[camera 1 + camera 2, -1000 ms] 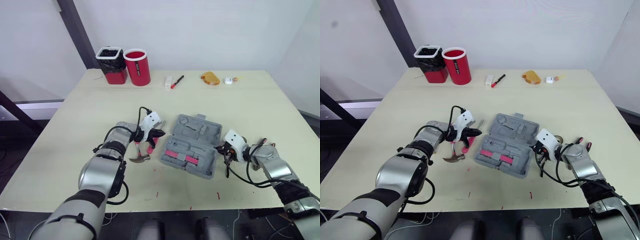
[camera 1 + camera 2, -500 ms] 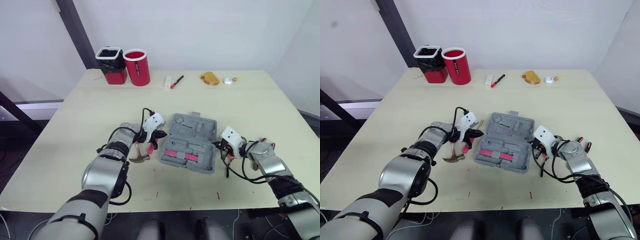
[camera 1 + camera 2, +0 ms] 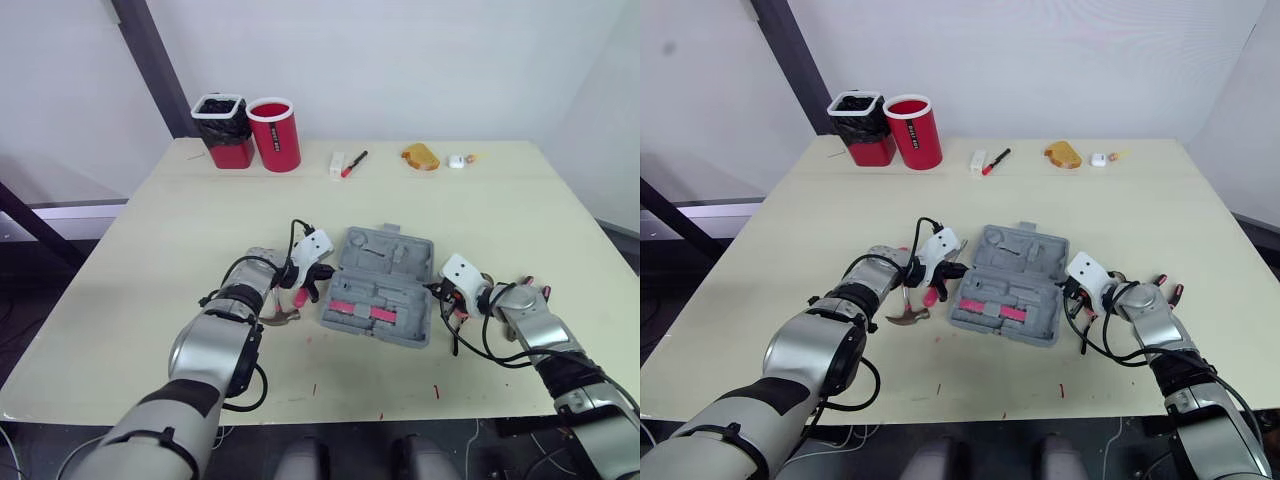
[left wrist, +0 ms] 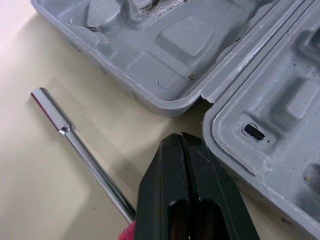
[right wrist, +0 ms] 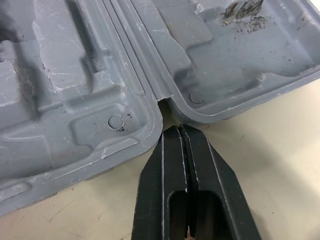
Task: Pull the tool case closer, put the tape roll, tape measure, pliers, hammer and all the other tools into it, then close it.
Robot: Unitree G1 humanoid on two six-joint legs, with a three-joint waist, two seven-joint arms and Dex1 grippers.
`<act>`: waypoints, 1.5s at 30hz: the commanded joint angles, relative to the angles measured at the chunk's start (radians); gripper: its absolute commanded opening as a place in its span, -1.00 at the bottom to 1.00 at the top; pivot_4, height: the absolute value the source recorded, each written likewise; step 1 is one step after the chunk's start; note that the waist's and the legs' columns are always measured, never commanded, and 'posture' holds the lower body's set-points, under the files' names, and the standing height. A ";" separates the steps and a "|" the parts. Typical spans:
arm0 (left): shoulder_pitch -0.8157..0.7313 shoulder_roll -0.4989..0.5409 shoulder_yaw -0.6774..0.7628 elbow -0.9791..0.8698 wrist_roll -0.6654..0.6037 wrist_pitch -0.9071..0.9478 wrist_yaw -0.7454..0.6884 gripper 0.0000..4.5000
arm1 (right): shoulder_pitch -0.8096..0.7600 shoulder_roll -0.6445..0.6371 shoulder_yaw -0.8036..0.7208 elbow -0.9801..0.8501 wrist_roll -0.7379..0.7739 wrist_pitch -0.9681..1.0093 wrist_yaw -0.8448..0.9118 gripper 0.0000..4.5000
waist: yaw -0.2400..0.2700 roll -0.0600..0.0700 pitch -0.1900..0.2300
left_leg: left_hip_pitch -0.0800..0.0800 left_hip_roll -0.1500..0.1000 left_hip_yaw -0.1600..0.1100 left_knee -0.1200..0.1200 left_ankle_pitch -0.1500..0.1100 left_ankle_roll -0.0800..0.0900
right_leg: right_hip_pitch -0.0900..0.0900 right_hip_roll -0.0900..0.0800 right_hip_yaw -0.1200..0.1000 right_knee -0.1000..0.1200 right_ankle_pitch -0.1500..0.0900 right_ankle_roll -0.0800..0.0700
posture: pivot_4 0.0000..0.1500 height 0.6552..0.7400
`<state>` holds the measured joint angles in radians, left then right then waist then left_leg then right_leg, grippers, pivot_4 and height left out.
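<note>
**Head views.** Your tool case [image 3: 378, 287] lies open at mid-table, lid half toward 12 o'clock and tray half toward 6 o'clock. Red-handled pieces [image 3: 352, 310] sit in the tray. Your left gripper [image 3: 322, 275] is at the case's 9 o'clock edge and your right gripper [image 3: 441, 296] at its 3 o'clock edge. The hammer [image 3: 283, 317] lies on the table at about 8 o'clock from the case, just beside your left gripper. Along the far edge, a slice of bread [image 3: 421, 156] is at 12 to 1 o'clock, a red marker [image 3: 353, 163] at 12 and two red bins [image 3: 274, 134] at 11.

**Left wrist view.** The fingers [image 4: 165, 165] are pressed together with nothing between them. Their tip is just beside the notch where the case's two halves meet; you cannot tell whether it touches. A chrome socket driver [image 4: 75, 137] lies on the table alongside the case.

**Right wrist view.** The fingers [image 5: 200, 165] are together and empty. Their tip is at the hinge notch on this side, very near the rim of the case [image 5: 75, 75].
</note>
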<state>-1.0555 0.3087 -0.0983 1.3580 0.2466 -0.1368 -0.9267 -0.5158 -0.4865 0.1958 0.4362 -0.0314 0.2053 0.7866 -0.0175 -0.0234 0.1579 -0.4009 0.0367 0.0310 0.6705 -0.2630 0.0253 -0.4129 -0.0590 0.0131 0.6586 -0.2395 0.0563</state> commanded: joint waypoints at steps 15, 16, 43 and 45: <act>0.033 0.026 -0.031 -0.024 0.008 -0.059 -0.212 -0.99 | -0.004 -0.010 -0.011 -0.075 0.029 0.021 0.119 -1.00 | 0.000 0.000 0.000 | 0.000 0.000 0.000 0.000 0.000 0.000 | 0.000 0.000 0.000 0.000 0.000 0.000 | 1.00 0.93; 0.038 0.029 -0.033 -0.027 0.008 -0.064 -0.227 -0.99 | 0.000 -0.013 -0.012 -0.081 0.030 0.024 0.124 -1.00 | 0.000 0.000 0.000 | 0.000 0.000 0.000 0.000 0.000 0.000 | 0.000 0.000 0.000 0.000 0.000 0.000 | 1.00 0.93; 0.311 0.118 -0.092 -0.484 -0.071 0.101 -0.500 -0.99 | 0.153 -0.050 -0.014 -0.312 0.107 0.147 0.210 -1.00 | 0.000 0.000 0.000 | 0.001 0.000 0.000 0.000 0.000 0.000 | 0.000 0.000 0.001 0.001 0.000 0.000 | 1.00 0.93; 0.353 0.131 -0.105 -0.576 -0.083 0.153 -0.510 -0.99 | 0.163 -0.057 -0.015 -0.325 0.112 0.153 0.214 -1.00 | 0.000 0.000 0.000 | 0.001 0.000 0.000 0.000 0.000 0.000 | 0.000 0.000 0.001 0.001 0.000 0.000 | 1.00 0.93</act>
<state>-0.7430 0.4402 -0.1607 0.8552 0.1706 -0.0347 -1.3964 -0.3542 -0.5376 0.1883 0.1690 0.0494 0.3593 0.9843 -0.0173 -0.0230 0.1576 -0.3998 0.0371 0.0313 0.6705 -0.2630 0.0254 -0.4128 -0.0589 0.0139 0.6598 -0.2396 0.0561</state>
